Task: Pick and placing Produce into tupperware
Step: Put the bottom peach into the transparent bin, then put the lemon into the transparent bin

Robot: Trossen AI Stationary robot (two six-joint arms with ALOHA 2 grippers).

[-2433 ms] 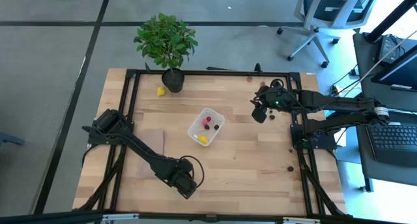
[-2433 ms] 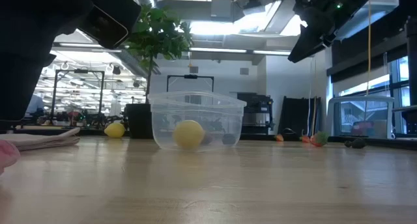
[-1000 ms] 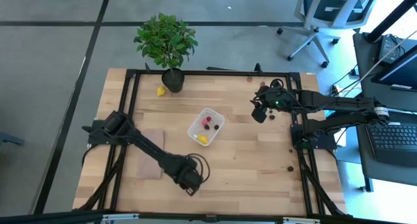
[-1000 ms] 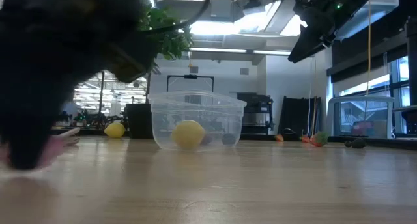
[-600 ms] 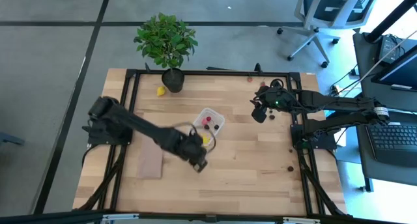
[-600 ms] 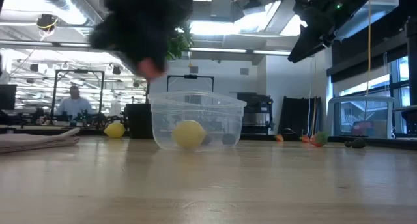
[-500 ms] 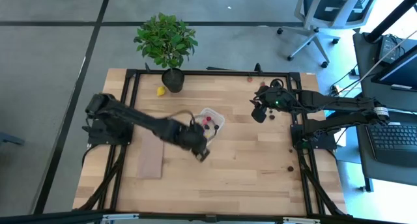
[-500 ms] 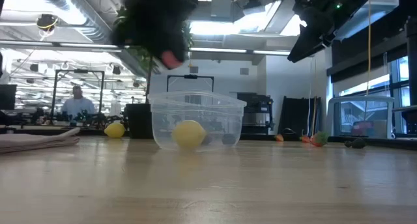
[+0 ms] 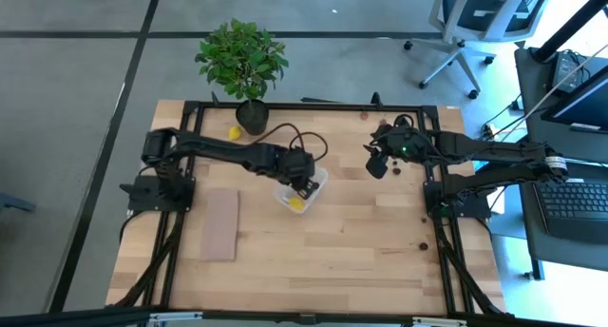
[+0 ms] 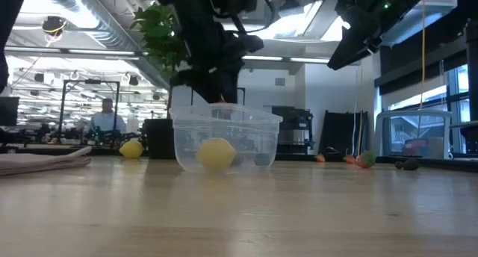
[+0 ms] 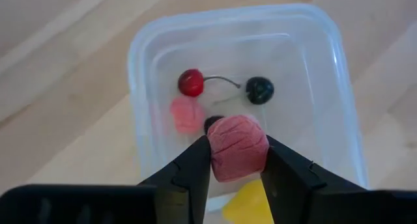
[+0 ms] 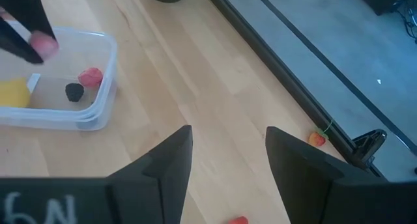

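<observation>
Left gripper (image 11: 237, 160): positioned directly above the clear, colourless plastic rectangular tub with rounded corners (image 11: 335, 74); the two dark, smooth fingers (image 11: 189, 175) are closed on a pink, rounded toy fruit with a ribbed, wrinkled surface (image 11: 238, 146). In the high view this gripper (image 9: 303, 182) sits over the tub (image 9: 319, 177) near the table centre.

Tub contents: a glossy red cherry-shaped piece (image 11: 191, 83) joined by a thin curved stem to a dark maroon round piece (image 11: 260, 90); a pale pink, soft-looking lump (image 11: 187, 114) beside them; a dark piece largely hidden behind the held fruit; a yellow smooth wedge-shaped piece (image 11: 246, 202) at the near end, between the fingers. In the low view the yellow piece (image 10: 216, 153) rests on the tub floor, seen through the translucent wall (image 10: 258, 137).

Right gripper (image 9: 378, 162): raised above the table's right side, well apart from the tub; its jaws stand wide apart with nothing between them, as the right wrist view shows.

Loose produce: a small yellow lemon-shaped piece (image 9: 234, 133) lies just beside the dark pot of the leafy green plant (image 9: 241, 59); a small dark piece (image 9: 423, 245) lies on the right side of the table.

Other items: a folded pinkish-tan cloth lies on the light wooden slatted table (image 9: 351, 251), left of the tub.
</observation>
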